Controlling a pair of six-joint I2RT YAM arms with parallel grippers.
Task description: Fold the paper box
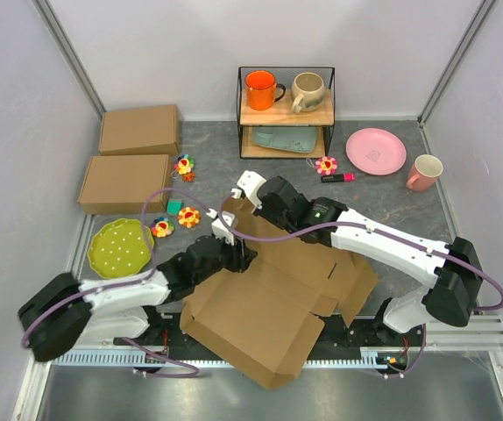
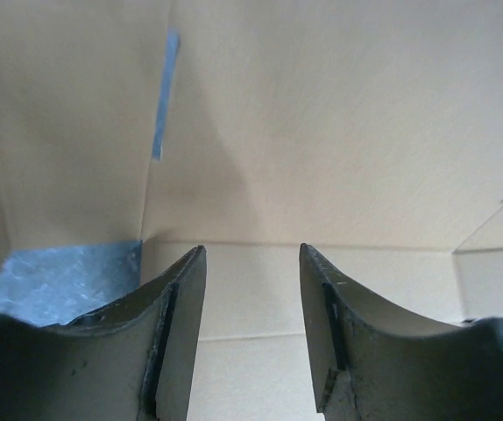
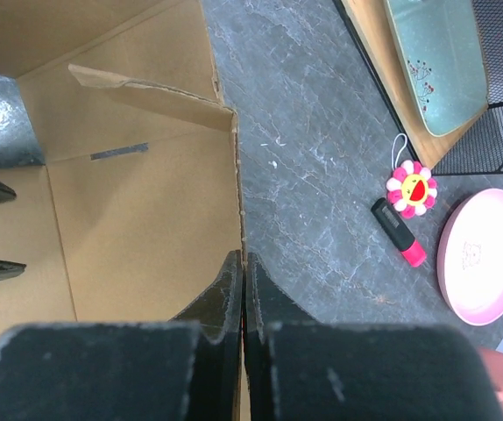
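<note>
- right tool (image 3: 243,260): fingers squeezed tight together, pinching the edge of a stood-up wall of the paper box (image 3: 146,202)
- left tool (image 2: 251,252): fingers apart with nothing between them, poking into the box's inside, a fold line just ahead of the tips
- the box is half-folded, lying on the table (image 3: 304,158) right under both tools
- out past the right tool's side away from the box: a flower charm (image 3: 411,189), a pink marker (image 3: 399,232) just beside it, and a pink plate (image 3: 484,254) a bit further

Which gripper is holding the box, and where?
The right gripper pinches the paper box by the edge of a raised side flap. The left gripper stands open inside the box, holding nothing.
</note>
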